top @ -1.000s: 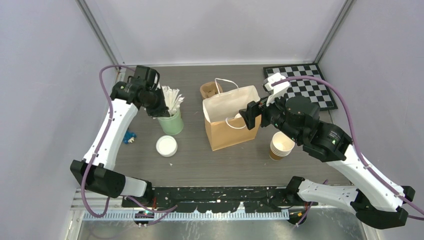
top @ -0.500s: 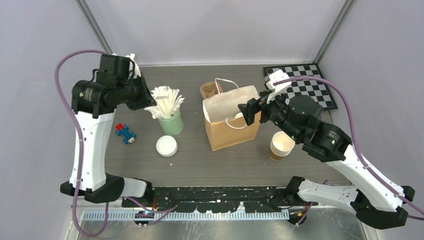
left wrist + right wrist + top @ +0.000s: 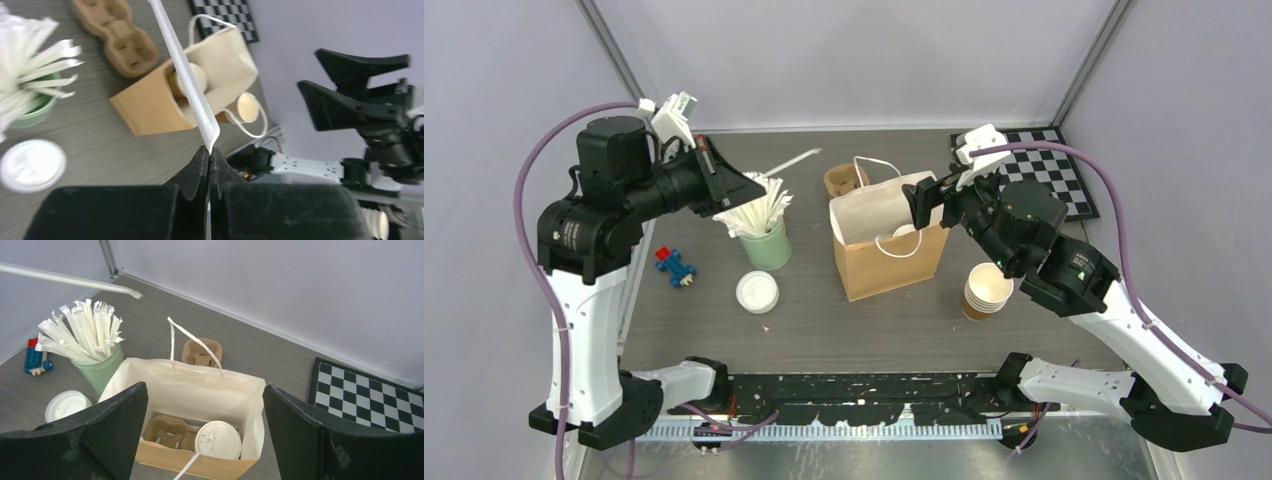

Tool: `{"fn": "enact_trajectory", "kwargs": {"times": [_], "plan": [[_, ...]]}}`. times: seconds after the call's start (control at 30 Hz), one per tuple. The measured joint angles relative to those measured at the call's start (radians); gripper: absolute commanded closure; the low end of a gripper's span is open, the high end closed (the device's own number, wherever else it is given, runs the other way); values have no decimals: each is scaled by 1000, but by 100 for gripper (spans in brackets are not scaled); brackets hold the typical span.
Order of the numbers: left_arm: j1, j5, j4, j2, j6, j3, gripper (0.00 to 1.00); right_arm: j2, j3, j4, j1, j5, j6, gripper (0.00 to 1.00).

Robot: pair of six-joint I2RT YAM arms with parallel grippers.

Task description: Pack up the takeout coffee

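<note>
Takeout coffee (image 3: 218,440): sat down inside the brown paper bag (image 3: 150,376). From the right wrist view only its round white top showed, toward the right side of the bag floor. A brown pulp carrier (image 3: 167,430) lay just beside it on the left. Could not tell whether the cup sat in one of the carrier's wells.

Bag: upright near the middle of the desk (image 3: 824,330), mouth open, white cord handles loose.

Right hand (image 3: 205,387): above the bag mouth, fingers spread wide, one to each side of the opening in its own camera.

Behind the bag, a second pulp tray (image 3: 844,180) lay on the desk. To the bag's right stood a stack of lidless brown cups (image 3: 987,290), and a checkerboard mat (image 3: 1034,175) lay in the far right corner.

To the bag's left stood a green cup (image 3: 764,248) filled with paper-wrapped straws. Loose white lids (image 3: 757,292) lay just in front of it. A small red-and-blue toy block (image 3: 674,268) lay further left.

Left hand (image 3: 209,155): raised over the left side of the desk, fingers pressed together on the end of one wrapped straw (image 3: 182,65). The straw stuck out in the air above the green cup, its free end pointing toward the bag.
</note>
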Motion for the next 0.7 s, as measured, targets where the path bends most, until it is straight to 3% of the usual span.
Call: {"fn": "enact_trajectory", "kwargs": {"times": [0.23,0.5,0.7], "plan": [[-63,204,182,30,-59,-108,100,0,0,-1,0,76,-3,11],[-222,256,344,94,-89,-148,100,-11,0,-16,0,95,15,11],[-266,274,455,114,-102,-203,100,-43,-6,-35,0,111,22,11]]}}
